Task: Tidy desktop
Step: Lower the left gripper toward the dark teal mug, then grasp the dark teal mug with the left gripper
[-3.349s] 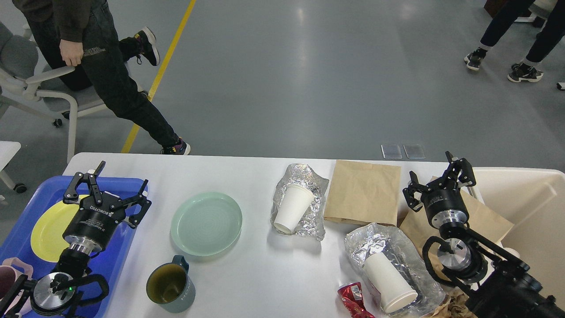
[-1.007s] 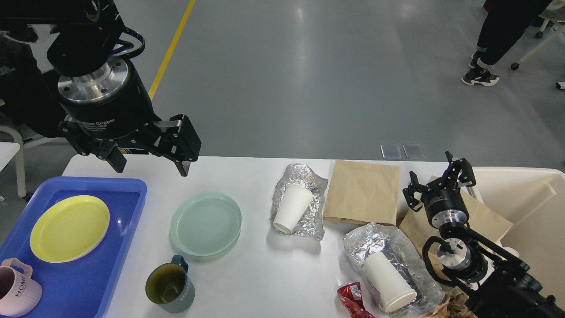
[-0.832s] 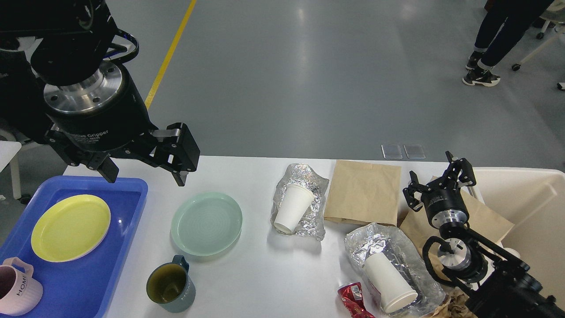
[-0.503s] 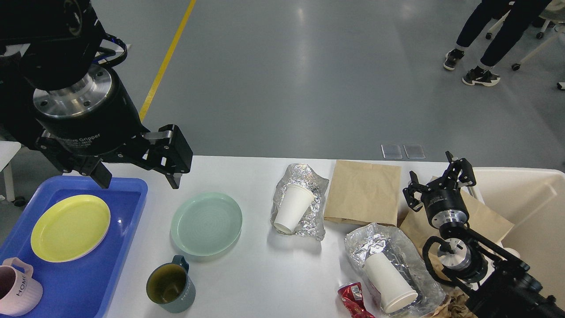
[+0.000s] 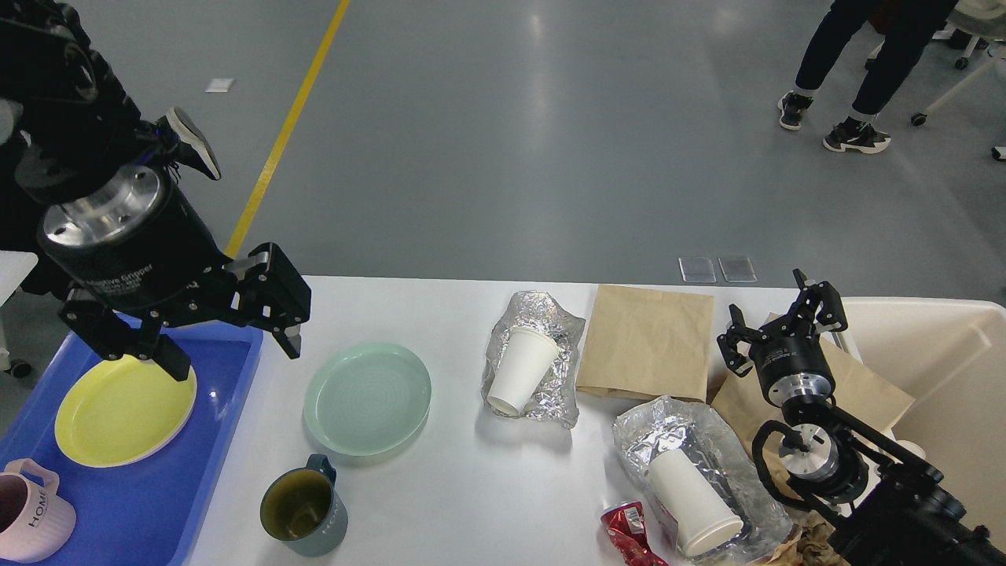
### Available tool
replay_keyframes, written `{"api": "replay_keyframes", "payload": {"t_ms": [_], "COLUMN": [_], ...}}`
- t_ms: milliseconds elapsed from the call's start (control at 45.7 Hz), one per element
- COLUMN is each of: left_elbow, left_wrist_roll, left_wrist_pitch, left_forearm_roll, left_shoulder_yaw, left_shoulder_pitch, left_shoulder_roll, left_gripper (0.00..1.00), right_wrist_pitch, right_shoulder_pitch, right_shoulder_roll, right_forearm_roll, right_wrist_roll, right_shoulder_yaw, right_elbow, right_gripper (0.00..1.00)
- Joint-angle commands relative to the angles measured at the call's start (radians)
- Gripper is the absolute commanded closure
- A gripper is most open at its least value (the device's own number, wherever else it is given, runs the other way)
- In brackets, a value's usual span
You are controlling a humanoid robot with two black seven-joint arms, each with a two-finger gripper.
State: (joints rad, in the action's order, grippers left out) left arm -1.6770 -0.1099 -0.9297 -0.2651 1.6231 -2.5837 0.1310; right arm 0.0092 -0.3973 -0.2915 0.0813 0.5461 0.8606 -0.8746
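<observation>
The white desktop (image 5: 456,487) carries a pale green plate (image 5: 367,398), a dark teal mug (image 5: 305,507), two white paper cups (image 5: 520,369) (image 5: 694,501) lying on crumpled foil, a brown paper bag (image 5: 646,343) and a crushed red can (image 5: 629,531). My left gripper (image 5: 233,360) hangs open and empty above the blue tray's (image 5: 149,503) right rim, left of the green plate. My right gripper (image 5: 778,326) is open and empty at the right, above a second brown bag (image 5: 860,393).
The blue tray holds a yellow plate (image 5: 122,413) and a pink mug (image 5: 27,511). A cream bin (image 5: 943,369) stands at the table's right end. Crumpled brown paper (image 5: 802,546) lies at the front right. A person's legs (image 5: 857,71) are on the floor far right.
My left arm rose from over the tray and shifted, so its open gripper now sits higher, over the tray's right rim. The right arm has not moved.
</observation>
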Motion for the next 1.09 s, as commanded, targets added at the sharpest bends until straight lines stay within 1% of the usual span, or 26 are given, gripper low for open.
{"api": "replay_keyframes", "payload": {"t_ms": [0, 44, 88, 241, 328, 416, 525, 635, 766, 832, 963, 1072], "left_elbow": [0.016, 0.014, 0.014, 0.016, 0.017, 0.017, 0.017, 0.023, 0.062, 0.088, 0.124, 0.132], "left_wrist_roll": [0.001, 0.001, 0.001, -0.001, -0.002, -0.002, -0.004, -0.013, -0.011, -0.011, -0.011, -0.013], "left_wrist_pitch": [0.115, 0.17, 0.207, 0.285, 0.354, 0.448, 0.59, 0.678, 0.733, 0.736, 0.738, 0.741], "left_forearm_roll": [0.018, 0.018, 0.02, 0.021, 0.021, 0.021, 0.021, 0.02, 0.021, 0.021, 0.027, 0.061], "left_shoulder_yaw": [-0.003, -0.006, -0.015, -0.065, -0.071, -0.071, -0.072, -0.08, -0.117, -0.118, -0.126, -0.146], "left_shoulder_pitch": [0.157, 0.2, 0.236, 0.401, 0.476, 0.542, 0.599, 0.668, 0.764, 0.815, 0.879, 0.898], "left_shoulder_roll": [0.012, 0.015, 0.021, 0.044, 0.036, 0.029, 0.01, 0.015, 0.022, 0.019, 0.015, 0.015], "left_gripper": [0.05, 0.05, 0.05, 0.06, 0.06, 0.06, 0.07, 0.08, 0.08, 0.08, 0.08, 0.08], "right_wrist_pitch": [0.0, 0.0, 0.0, 0.0, 0.0, 0.0, 0.0, 0.0, 0.0, 0.0, 0.0, 0.0], "right_shoulder_pitch": [0.0, 0.0, 0.0, 0.0, 0.0, 0.0, 0.0, 0.0, 0.0, 0.0, 0.0, 0.0], "right_shoulder_roll": [0.0, 0.0, 0.0, 0.0, 0.0, 0.0, 0.0, 0.0, 0.0, 0.0, 0.0, 0.0], "right_forearm_roll": [0.0, 0.0, 0.0, 0.0, 0.0, 0.0, 0.0, 0.0, 0.0, 0.0, 0.0, 0.0], "right_wrist_roll": [0.0, 0.0, 0.0, 0.0, 0.0, 0.0, 0.0, 0.0, 0.0, 0.0, 0.0, 0.0], "right_shoulder_yaw": [0.0, 0.0, 0.0, 0.0, 0.0, 0.0, 0.0, 0.0, 0.0, 0.0, 0.0, 0.0], "right_elbow": [0.0, 0.0, 0.0, 0.0, 0.0, 0.0, 0.0, 0.0, 0.0, 0.0, 0.0, 0.002], "right_gripper": [0.0, 0.0, 0.0, 0.0, 0.0, 0.0, 0.0, 0.0, 0.0, 0.0, 0.0, 0.0]}}
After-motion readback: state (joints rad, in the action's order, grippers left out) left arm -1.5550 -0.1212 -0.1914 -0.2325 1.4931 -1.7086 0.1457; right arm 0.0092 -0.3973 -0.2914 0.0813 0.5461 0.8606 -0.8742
